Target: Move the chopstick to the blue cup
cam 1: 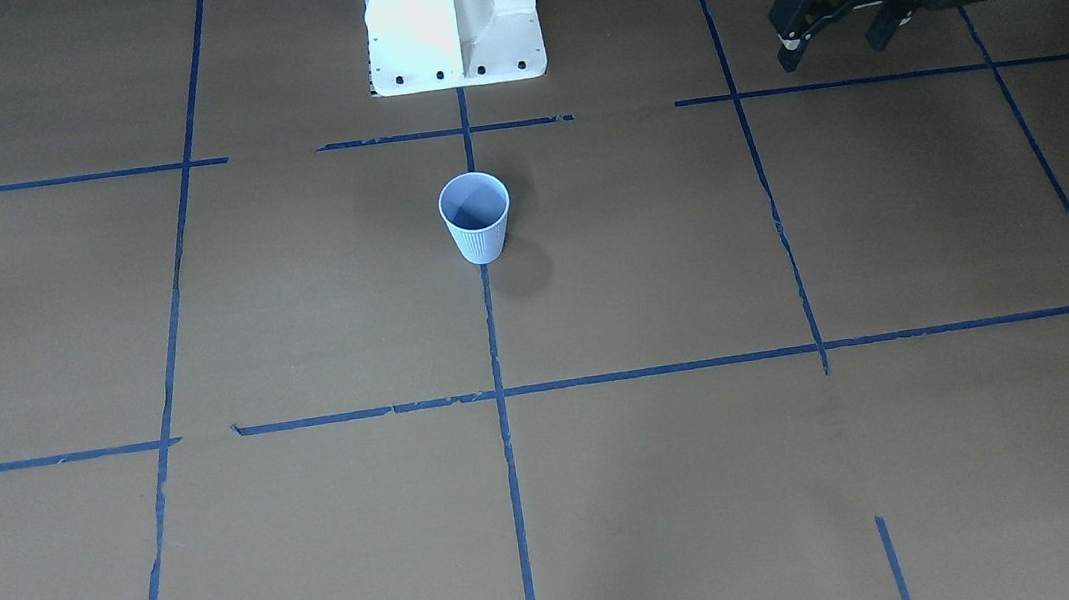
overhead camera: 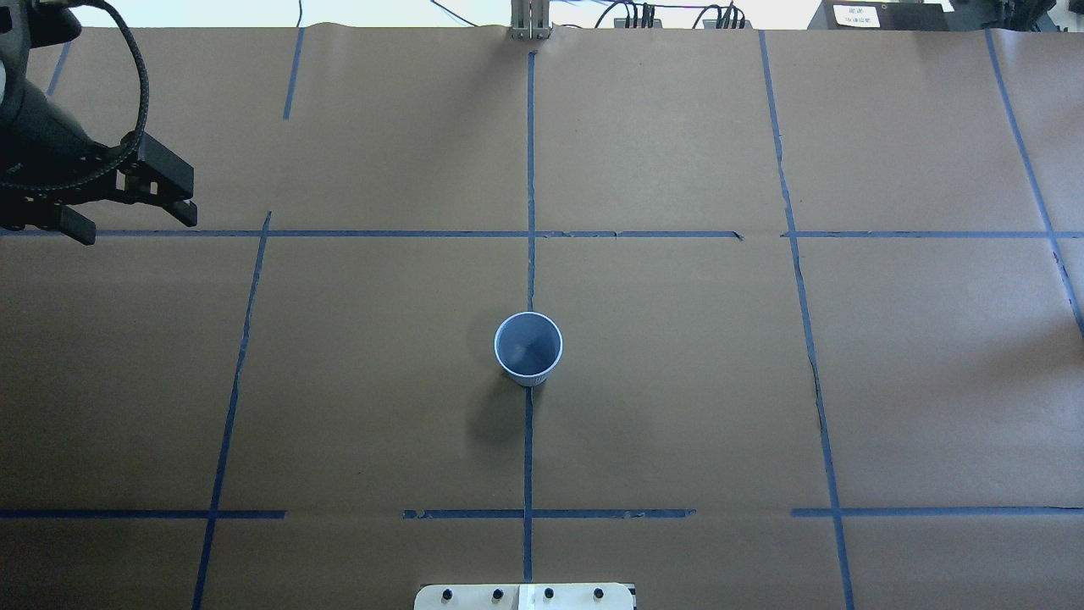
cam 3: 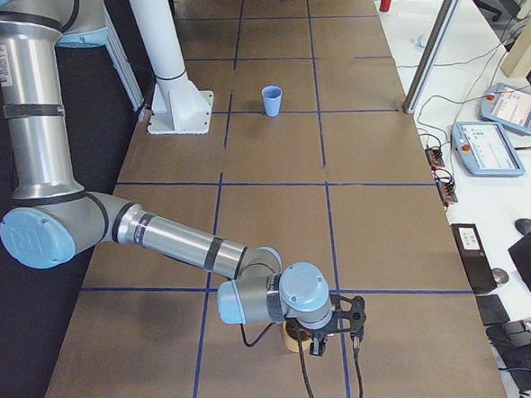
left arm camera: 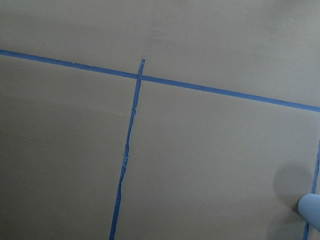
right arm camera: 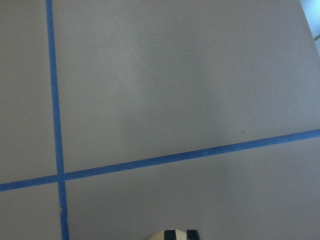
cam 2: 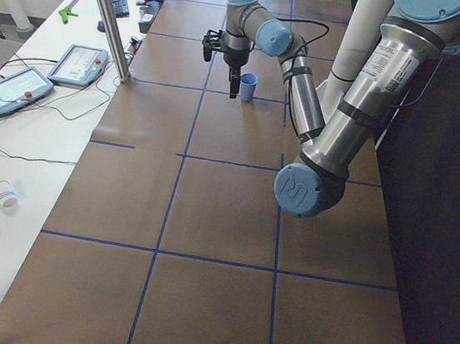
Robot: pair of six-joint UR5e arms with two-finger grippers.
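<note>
Brown, perhaps paper table; blue cup

The right gripper shows only in the right side view, its jaws nearly closed, and it covers part of a tan object (too hidden to name). The right wrist view cuts off a pale object at its lower edge. The left wrist view clips the blue cup at its bottom corner. The left gripper has its arm cut by the overhead view's left edge.
</note>
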